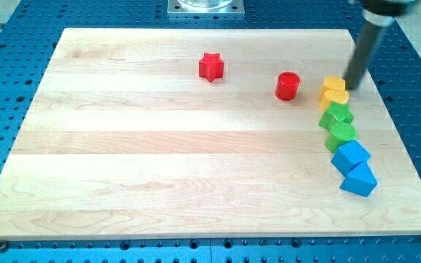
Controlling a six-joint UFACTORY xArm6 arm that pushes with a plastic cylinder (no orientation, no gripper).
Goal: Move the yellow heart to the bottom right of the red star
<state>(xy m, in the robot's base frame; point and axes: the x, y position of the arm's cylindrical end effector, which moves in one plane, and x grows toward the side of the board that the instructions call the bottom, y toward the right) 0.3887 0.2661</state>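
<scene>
The red star (211,66) lies on the wooden board toward the view's top, a little left of centre. At the view's right two yellow blocks touch each other: one (333,83) above, and one (335,97) just below it; I cannot tell which is the heart. My tip (352,87) is at the right edge of the upper yellow block, touching or nearly touching it. The dark rod rises from there to the view's top right.
A red cylinder (287,85) stands left of the yellow blocks. Below the yellow blocks runs a column of two green blocks (336,115) (340,134) and two blue blocks (351,155) (359,180). The board's right edge (397,109) is close by.
</scene>
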